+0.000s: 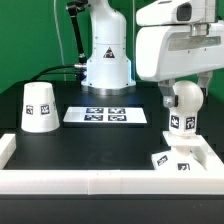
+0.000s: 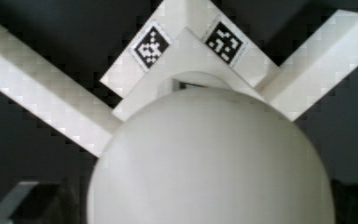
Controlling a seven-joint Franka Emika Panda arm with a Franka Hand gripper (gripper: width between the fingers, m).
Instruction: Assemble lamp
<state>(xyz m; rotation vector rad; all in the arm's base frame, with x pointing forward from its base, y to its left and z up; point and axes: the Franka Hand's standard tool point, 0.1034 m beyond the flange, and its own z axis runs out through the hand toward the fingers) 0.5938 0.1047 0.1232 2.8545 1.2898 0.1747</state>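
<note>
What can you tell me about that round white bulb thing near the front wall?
The bulb is a smooth, matte white plastic piece: a rounded egg-like head on a short stem that carries a black-and-white square tag. It stands upright on the small square base, close to the corner of the white wall on the exterior view's right. The wrist view looks straight down on its rounded top. The gripper's open fingers straddle its head; whether anything touches the bulb there cannot be told.

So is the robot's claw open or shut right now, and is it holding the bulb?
Gripper: open, jaws wide either side of the bulb, not gripping it.
</note>
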